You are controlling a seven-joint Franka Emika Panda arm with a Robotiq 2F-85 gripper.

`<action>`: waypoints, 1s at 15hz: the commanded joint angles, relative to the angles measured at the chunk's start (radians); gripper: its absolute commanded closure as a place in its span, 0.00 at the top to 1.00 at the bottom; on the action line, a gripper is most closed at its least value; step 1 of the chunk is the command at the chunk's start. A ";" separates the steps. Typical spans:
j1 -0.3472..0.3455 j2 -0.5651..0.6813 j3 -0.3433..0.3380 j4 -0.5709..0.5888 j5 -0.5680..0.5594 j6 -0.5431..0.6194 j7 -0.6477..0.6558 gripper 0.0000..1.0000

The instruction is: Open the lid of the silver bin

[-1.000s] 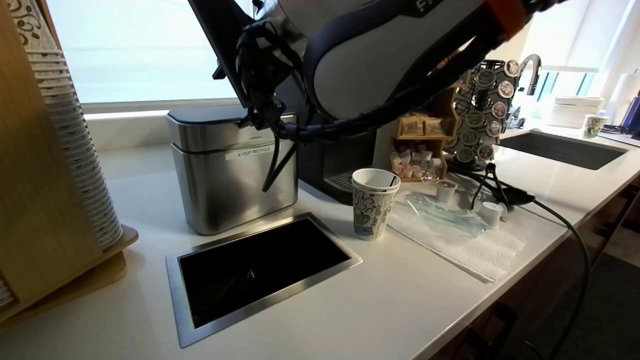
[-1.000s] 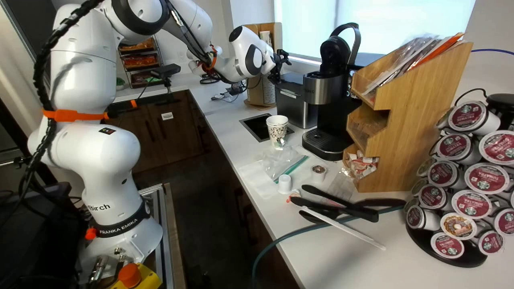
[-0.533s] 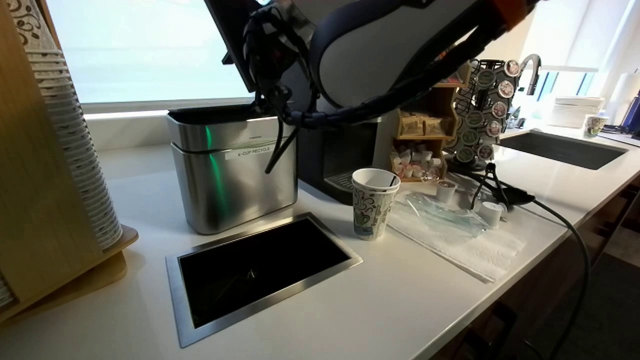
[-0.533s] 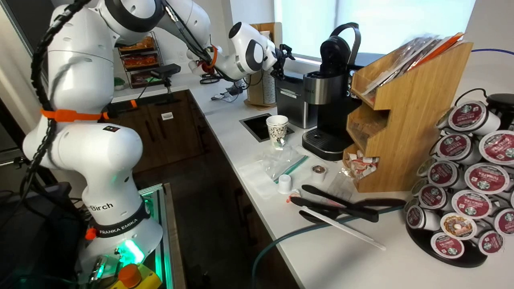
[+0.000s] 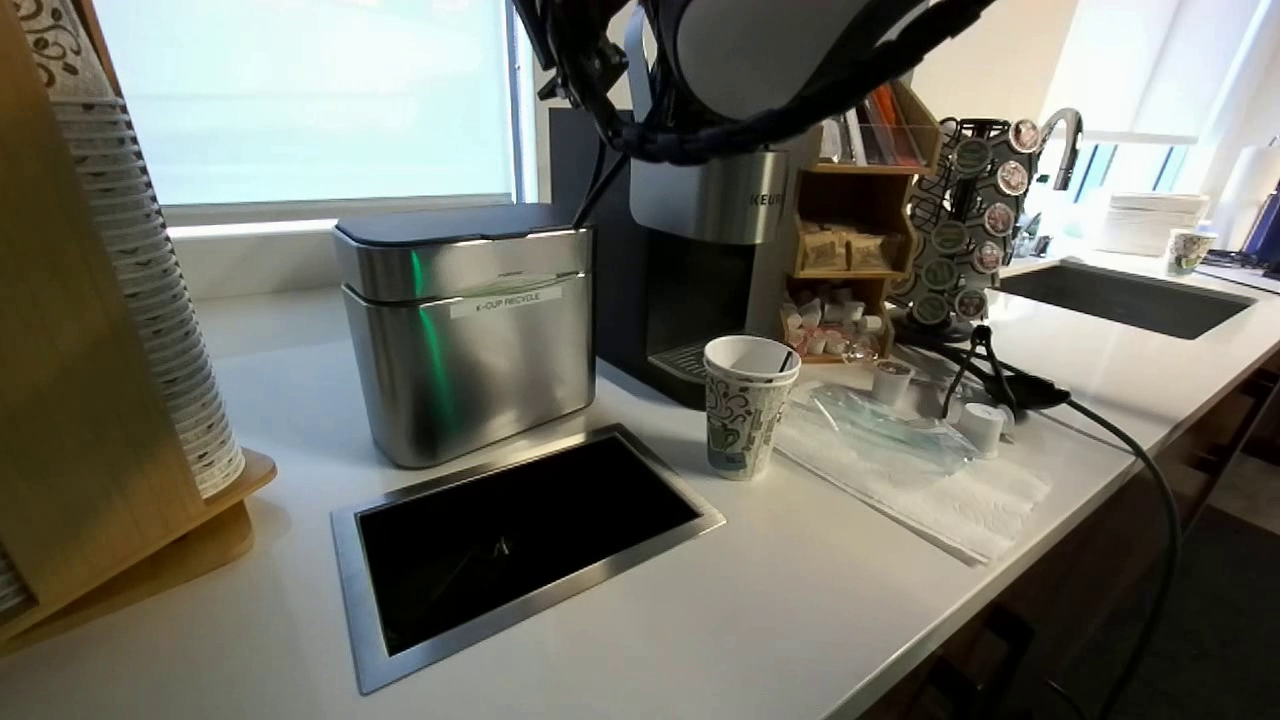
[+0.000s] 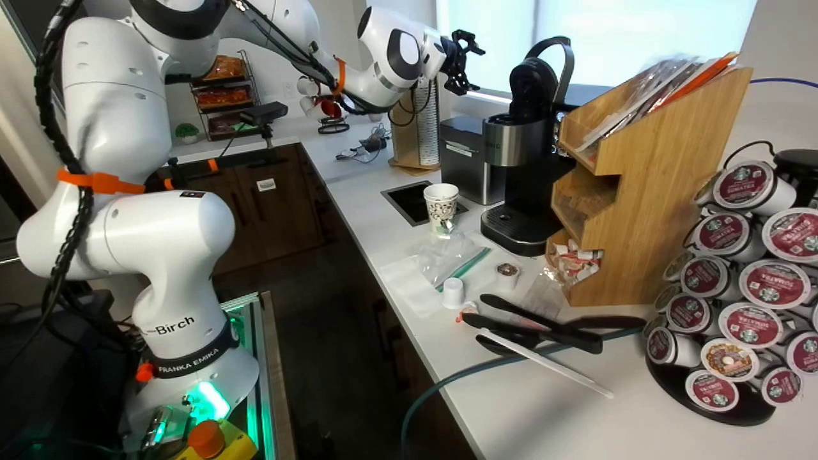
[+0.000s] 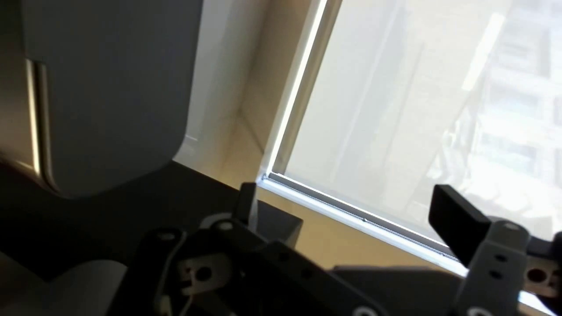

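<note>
Your arm (image 6: 182, 230) rises from its base (image 6: 185, 386) at the near left in an exterior view, bends over at the elbow (image 6: 182, 54) near the top edge, and sends the forearm (image 6: 297, 29) sloping down to the right, toward the far part of the counter (image 6: 354, 191). At the wrist (image 6: 365, 88) the last white link (image 6: 399, 54) angles back upward, and your gripper (image 6: 476, 68) extends rightward from it, higher than the silver bin (image 5: 475, 370), with a gap between the two in that view. The gripper is released: in the wrist view its fingers (image 7: 459, 221) stand wide apart, with part of the window (image 7: 395, 109) seen between them. The bin stands upright at the far side of the counter, just left of the coffee machine (image 5: 710, 200) and beyond the steel-framed opening (image 5: 540, 600). Its lid (image 5: 450, 222) lies flat across the top, closed; the wrist view shows it at the upper left, left of your fingers. A black cable (image 5: 700, 148) sags below the wrist; one strand hangs down to the lid's right end, and whether they touch cannot be told.
</note>
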 commanded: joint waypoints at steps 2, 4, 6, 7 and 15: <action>0.140 0.058 -0.147 -0.033 0.133 -0.004 -0.087 1.00; 0.119 -0.005 -0.051 -0.051 0.171 -0.031 -0.176 1.00; 0.079 -0.062 0.072 -0.077 0.208 -0.024 -0.232 1.00; 0.067 -0.077 0.115 -0.091 0.229 -0.027 -0.250 1.00; 0.015 -0.054 0.200 -0.126 0.197 -0.009 -0.173 1.00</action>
